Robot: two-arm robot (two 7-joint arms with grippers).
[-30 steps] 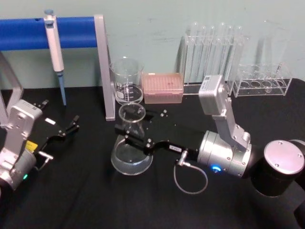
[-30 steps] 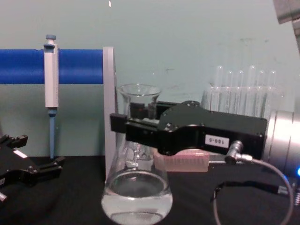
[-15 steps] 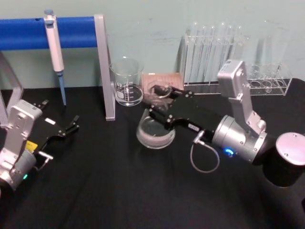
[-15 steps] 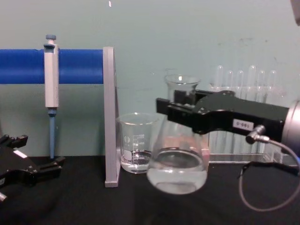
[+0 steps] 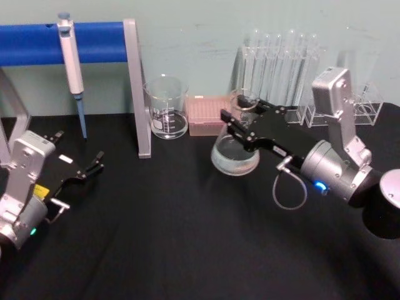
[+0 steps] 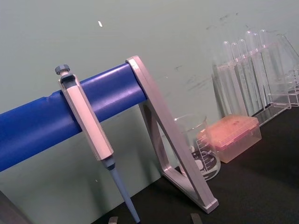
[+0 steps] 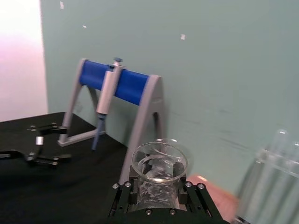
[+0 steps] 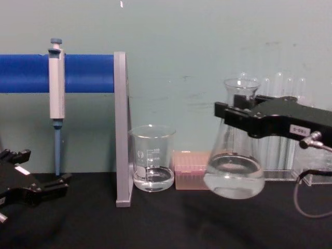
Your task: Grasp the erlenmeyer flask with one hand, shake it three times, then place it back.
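— Where does the erlenmeyer flask (image 8: 233, 171) sit relative to the right gripper (image 8: 239, 111)?

— Right between its fingers (image 8: 228, 113). They're clamped on the narrow neck just under the flared rim, reaching in level from the robot's right. The wide base hangs below them, clear of the counter (image 5: 156, 237).

— And its long axis?

— Near vertical, rim up, crosswise to the fingers. The liquid lies low in the base, so I'd judge a side-to-side shake safer than any tipping.

— What's close by?

— The pink tip box (image 5: 206, 115) and the test-tube rack (image 5: 275, 62) stand just behind it, and the beaker (image 5: 166, 106) is off to the robot's left. A swing needs to run along the counter's front, not back towards the glassware.

— Which arm is nearer?

— The right one, plainly, since it has the flask. The left gripper (image 5: 87, 170) is parked low at the far left, well apart.

— And for setting it down?

— Straight down along that upright axis onto bare black counter in front of the tip box
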